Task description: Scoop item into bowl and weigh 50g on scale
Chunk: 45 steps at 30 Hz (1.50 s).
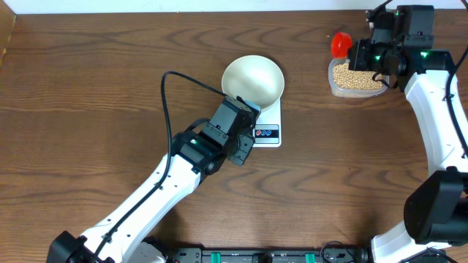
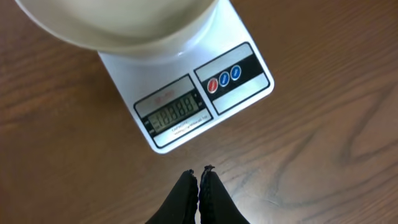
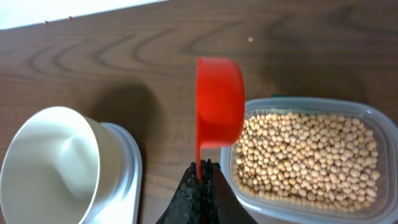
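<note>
Overhead view first: the cream bowl [image 1: 252,79] sits on the white scale [image 1: 269,131] near the middle of the worktop [image 1: 88,88]. My left tool [image 1: 243,150] hangs at the scale's front left corner, partly covering it. Well off to the right, a clear tub [image 1: 333,88] holds the beans [image 1: 356,77]. My right tool [image 1: 357,53] is above the tub's far edge, with a red scoop [image 1: 339,44] sticking out to its left. From up here the bowl looks empty.

Left wrist view: my left tool [image 2: 200,177] has its two fingers pressed together with nothing between them. It hovers over bare wood just in front of the scale [image 2: 249,93]. The display [image 2: 173,112] faces me, but I cannot read the digits. Small round red and blue buttons [image 2: 224,78] lie to its right. The bowl [image 2: 124,25] rests on the platform behind them.

Right wrist view: my right tool [image 3: 202,173] is closed on the thin handle of the scoop [image 3: 219,102]. The scoop's cup overlaps the tub's left rim. I cannot tell whether any beans are in it. The beans [image 3: 305,155] fill the tub [image 3: 376,121] in a thick layer. To the left, apart from the tub, the bowl [image 3: 50,162] stands on the scale [image 3: 129,165], and its inside is bare.
</note>
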Available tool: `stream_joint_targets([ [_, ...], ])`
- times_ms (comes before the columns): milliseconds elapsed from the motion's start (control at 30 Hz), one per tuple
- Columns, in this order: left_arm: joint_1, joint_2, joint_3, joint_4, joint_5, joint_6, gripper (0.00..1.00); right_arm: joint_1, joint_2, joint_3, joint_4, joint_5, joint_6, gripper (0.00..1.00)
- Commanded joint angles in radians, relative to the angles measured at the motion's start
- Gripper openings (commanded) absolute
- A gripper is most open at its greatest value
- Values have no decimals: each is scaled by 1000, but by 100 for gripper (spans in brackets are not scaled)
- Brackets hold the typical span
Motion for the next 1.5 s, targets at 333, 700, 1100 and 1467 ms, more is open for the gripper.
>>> stream_joint_targets([
  [333, 5, 44, 3, 5, -188, -195, 7, -2, -8, 11, 36, 9, -16, 1],
  [700, 7, 44, 3, -8, -184, -100, 7, -2, -8, 11, 41, 8, -31, 1],
  [1100, 101, 11, 3, -63, 45, -19, 7, -2, -8, 11, 29, 8, -35, 1],
  [1467, 107, -137, -50, -113, 44, -24, 7, -2, -8, 11, 29, 8, -35, 1],
])
